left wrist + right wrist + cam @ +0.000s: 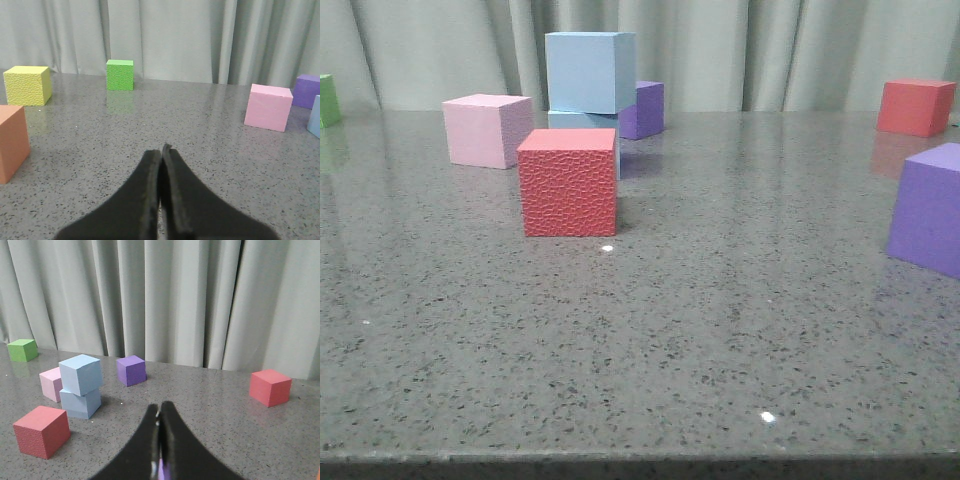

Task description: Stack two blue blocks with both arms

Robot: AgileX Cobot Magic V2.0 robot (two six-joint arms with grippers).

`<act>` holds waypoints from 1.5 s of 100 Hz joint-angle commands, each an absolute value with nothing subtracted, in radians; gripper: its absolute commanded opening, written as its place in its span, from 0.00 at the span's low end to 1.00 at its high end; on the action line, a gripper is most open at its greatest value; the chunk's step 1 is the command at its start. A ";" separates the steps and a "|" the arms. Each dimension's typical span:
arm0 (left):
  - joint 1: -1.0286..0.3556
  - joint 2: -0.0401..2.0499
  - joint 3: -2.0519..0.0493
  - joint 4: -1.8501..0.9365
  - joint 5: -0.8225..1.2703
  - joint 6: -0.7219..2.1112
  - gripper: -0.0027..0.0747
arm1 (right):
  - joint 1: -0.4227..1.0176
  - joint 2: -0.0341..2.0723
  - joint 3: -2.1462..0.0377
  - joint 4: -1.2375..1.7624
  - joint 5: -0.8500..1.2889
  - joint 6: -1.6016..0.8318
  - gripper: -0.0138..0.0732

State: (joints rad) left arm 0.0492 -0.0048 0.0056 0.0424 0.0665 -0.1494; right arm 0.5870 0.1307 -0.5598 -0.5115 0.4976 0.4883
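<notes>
A: Where do we see the blue blocks?
B: Just behind the red cube (pixel 568 181), the top block (pixel 588 71) sits skewed on the lower block (pixel 80 402).
A: And grippers?
B: We see left gripper (pixel 161 149) and right gripper (pixel 160 412) pressed together (holding nothing).

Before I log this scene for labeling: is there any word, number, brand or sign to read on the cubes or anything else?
None. The blue blocks, the red cube, the pink cube and the curtain carry no text in any view.
</notes>
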 commanded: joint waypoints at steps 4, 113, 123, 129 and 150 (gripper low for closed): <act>0.052 -0.039 0.007 0.031 -0.024 -0.148 0.01 | 0.586 0.144 -0.581 -0.534 0.426 0.487 0.03; 0.052 -0.039 0.007 0.031 -0.024 -0.148 0.01 | 0.584 0.144 -0.580 -0.566 0.417 0.486 0.03; 0.052 -0.039 0.007 0.031 -0.024 -0.148 0.01 | 0.562 0.144 -0.577 -0.532 0.410 0.479 0.03; 0.052 -0.039 0.007 0.031 -0.024 -0.148 0.01 | 0.535 0.144 -0.563 -0.490 0.381 0.447 0.03; 0.052 -0.039 0.007 0.031 -0.024 -0.148 0.01 | 0.346 0.143 -0.432 -0.272 0.172 0.314 0.03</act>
State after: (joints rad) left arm 0.0492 -0.0048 0.0056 0.0417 0.0604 -0.1494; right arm 0.4183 0.1307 -0.4613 -0.3607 0.3402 0.3694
